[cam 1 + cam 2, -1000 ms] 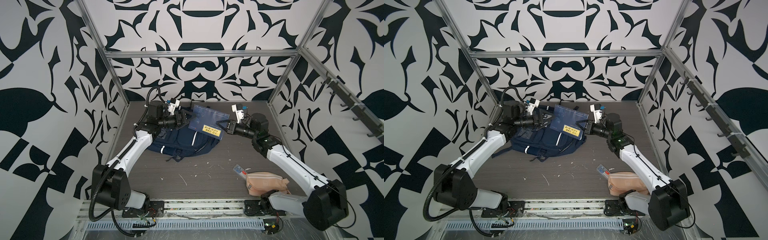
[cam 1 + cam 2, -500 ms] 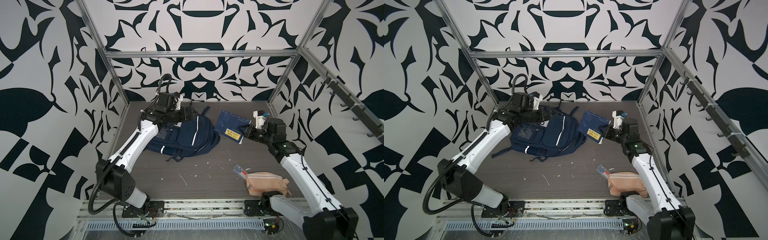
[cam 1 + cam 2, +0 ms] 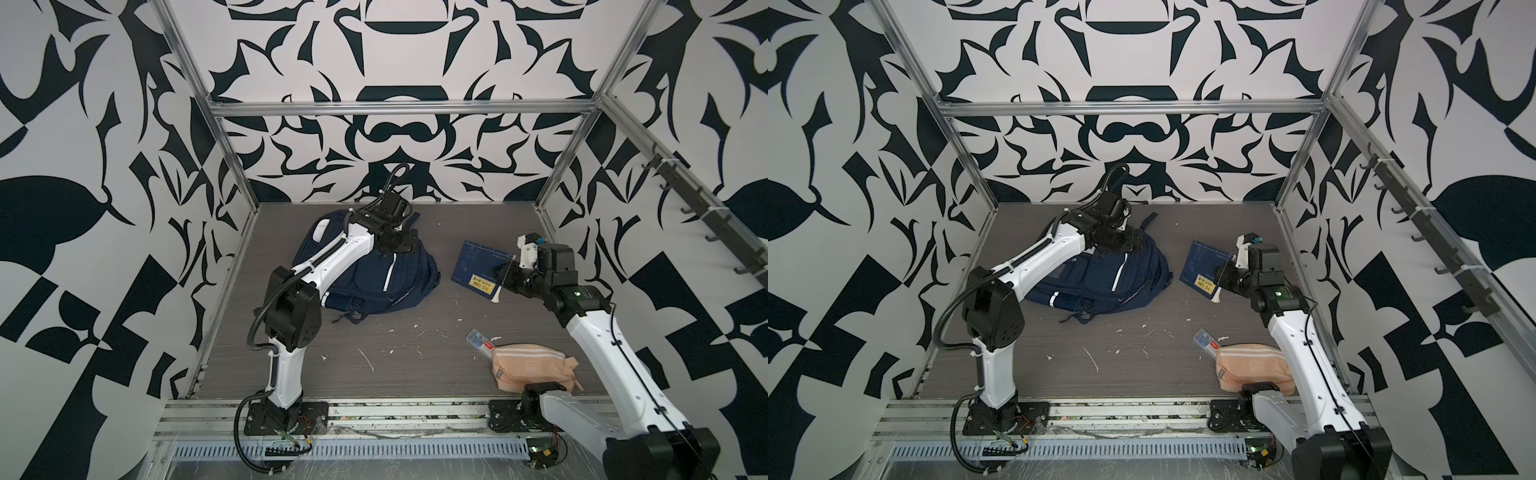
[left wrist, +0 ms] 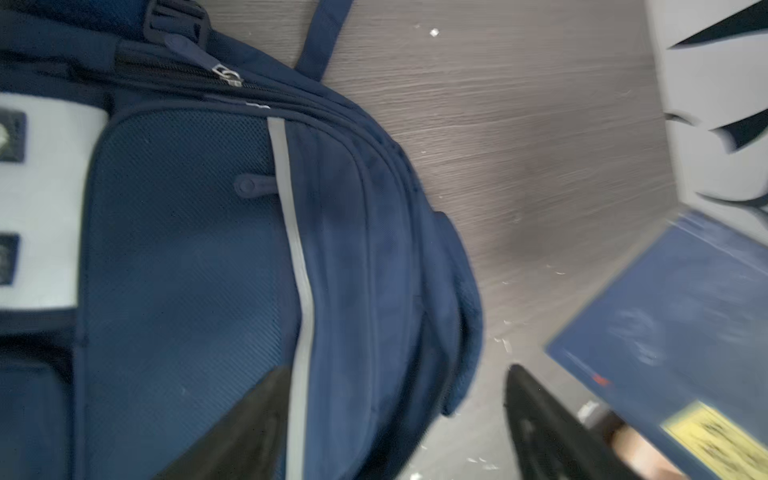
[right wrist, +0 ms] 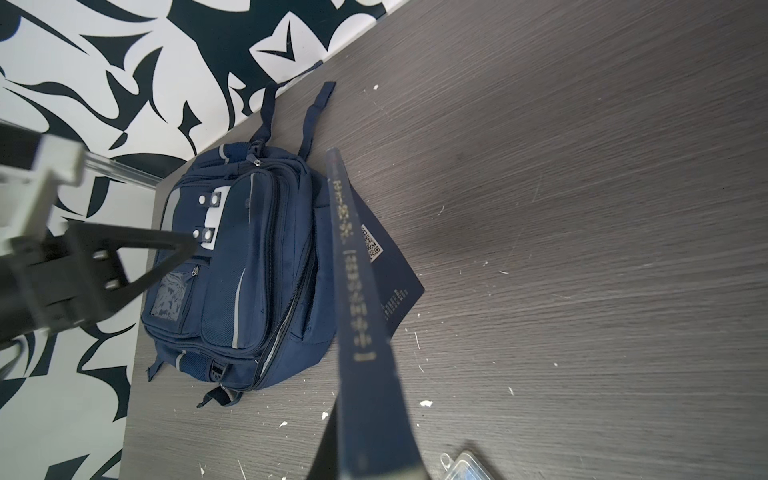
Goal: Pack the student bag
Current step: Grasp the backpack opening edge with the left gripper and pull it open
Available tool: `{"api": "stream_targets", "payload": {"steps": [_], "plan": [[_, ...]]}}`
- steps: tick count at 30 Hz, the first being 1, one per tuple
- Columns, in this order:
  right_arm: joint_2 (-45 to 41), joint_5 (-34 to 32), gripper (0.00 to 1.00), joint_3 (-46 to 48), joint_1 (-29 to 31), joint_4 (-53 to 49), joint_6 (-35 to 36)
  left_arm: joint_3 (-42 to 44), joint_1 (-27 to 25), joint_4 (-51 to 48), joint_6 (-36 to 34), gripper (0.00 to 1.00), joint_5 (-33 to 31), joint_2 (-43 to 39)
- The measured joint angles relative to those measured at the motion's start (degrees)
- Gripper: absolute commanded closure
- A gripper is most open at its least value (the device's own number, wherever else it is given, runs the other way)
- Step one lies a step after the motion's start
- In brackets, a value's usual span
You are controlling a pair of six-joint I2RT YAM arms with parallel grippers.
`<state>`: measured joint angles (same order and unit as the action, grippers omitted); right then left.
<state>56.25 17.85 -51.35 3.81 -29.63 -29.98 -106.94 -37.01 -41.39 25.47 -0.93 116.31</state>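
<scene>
Since a second ago the book (image 3: 478,266) has come off the student bag (image 3: 399,286). It is now held to the right, apart from the bag, with its low corner near the table (image 3: 415,365); contact not clear. The left arm has swung up over the bag's top.

Both top views: bag lies flat at back left of the table, partly covered by the left arm. Left pincer (image 3: 409,246) sits over the bag's upper end, its jaws too dark to read. Right pincer (image 3: 505,276) is clamped on the book's edge. Pink pouch (image 3: 528,365) and clear case (image 3: 480,338) lie front right, the pouch partly behind the right arm.

Left wrist view: blurred. Black fingers (image 4: 249,424) stand wide apart over the bag's side with nothing between them; touching or not, cannot tell. Book is cut off at the frame edge.

Right wrist view: book's spine (image 5: 353,291) runs out from the closed jaws and hides the bag's side. A blurred finger (image 5: 166,249) of the left pincer overlaps the bag's grey patch.
</scene>
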Motion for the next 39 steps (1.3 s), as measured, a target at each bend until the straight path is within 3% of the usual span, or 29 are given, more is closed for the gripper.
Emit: {"api": "stream_targets", "payload": {"steps": [14, 26, 34, 39], "plan": [[-0.44, -0.76, 1.00, 0.09, -0.74, -0.94, 0.00, -12.11, -2.43, -6.05, -4.70, 0.45, -7.69, 14.62], [-0.87, -0.76, 1.00, 0.94, -0.85, -1.05, 0.00, -12.09, -4.15, -7.87, -4.20, 1.00, -10.40, 16.83], [-2.47, -0.59, 1.00, 0.96, -1.11, -1.01, 0.22, -7.41, -3.34, -6.45, -3.37, 1.00, -7.21, 12.41], [-3.61, 1.57, 1.00, 1.60, -1.11, 0.57, 0.37, -2.10, -0.79, -6.45, -3.43, 1.00, 0.24, 3.54]]}}
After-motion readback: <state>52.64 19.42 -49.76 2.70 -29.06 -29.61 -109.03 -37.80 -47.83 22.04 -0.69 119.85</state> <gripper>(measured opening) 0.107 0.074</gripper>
